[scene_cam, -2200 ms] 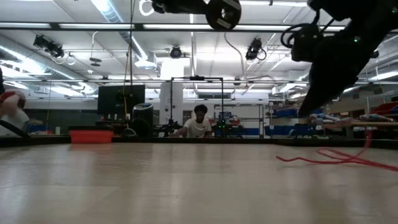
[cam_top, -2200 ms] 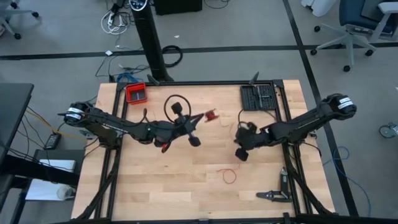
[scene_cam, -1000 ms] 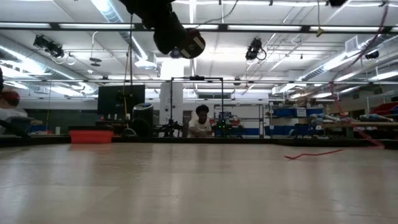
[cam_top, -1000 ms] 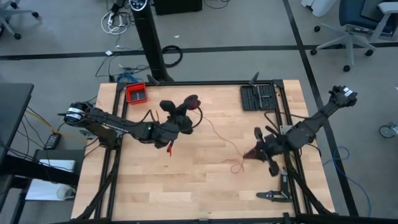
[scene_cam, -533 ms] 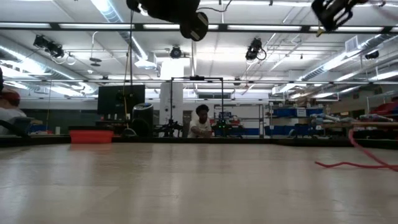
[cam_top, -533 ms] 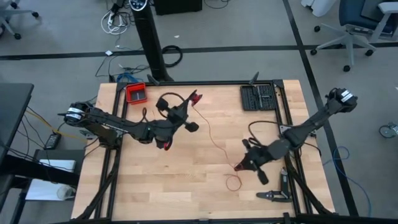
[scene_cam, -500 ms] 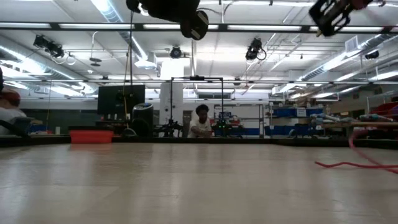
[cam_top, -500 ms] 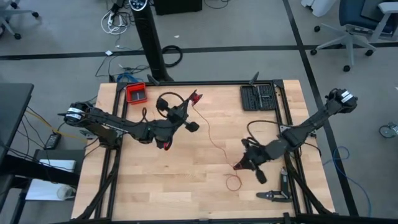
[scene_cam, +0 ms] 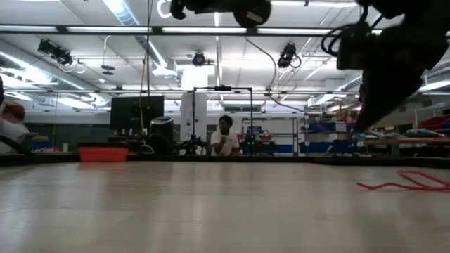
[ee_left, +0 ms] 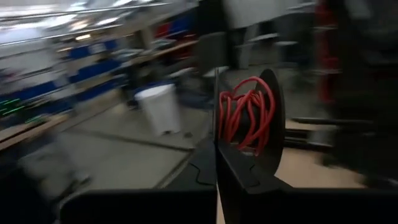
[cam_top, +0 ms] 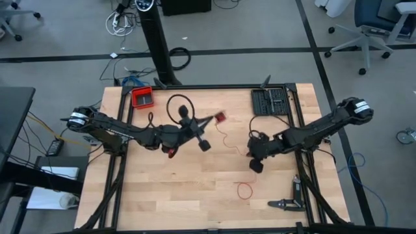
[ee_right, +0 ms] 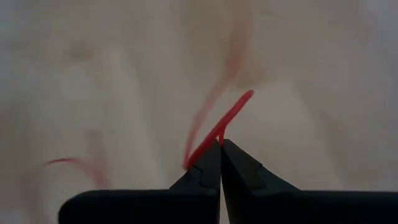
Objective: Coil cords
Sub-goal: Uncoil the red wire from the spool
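The red cord [cam_top: 229,144] lay partly wound and partly loose: a small bundle of it [ee_left: 247,117] sat wound on a black spool held in the tips of the left gripper [cam_top: 220,117], a thin strand ran from there across the wooden table [cam_top: 162,195] to the right gripper [cam_top: 247,153], and a last loose loop [cam_top: 244,190] rested on the boards on the side of the right gripper away from the bundle. Taking that bundle as the landmark, the left gripper's fingers were pressed together on the rim of the spool, held above the table toward its far edge. The right gripper hovered near the bundle, on the side toward the table's near edge, its fingers [ee_right: 236,165] closed and pinching the strand — the cord left the tips as a short red line. The low view showed the slack loop [scene_cam: 408,181] flat on the surface. The step in hand looked like winding, with one arm holding the spool and the other feeding. The next move would likely call for the right gripper to carry its pinched length around the bundle under light tension, then take up the loop left on the table. The red tray [cam_top: 142,97] sat well apart from the bundle, at the far left corner, and a black tool case [cam_top: 271,101] sat near the far right edge.
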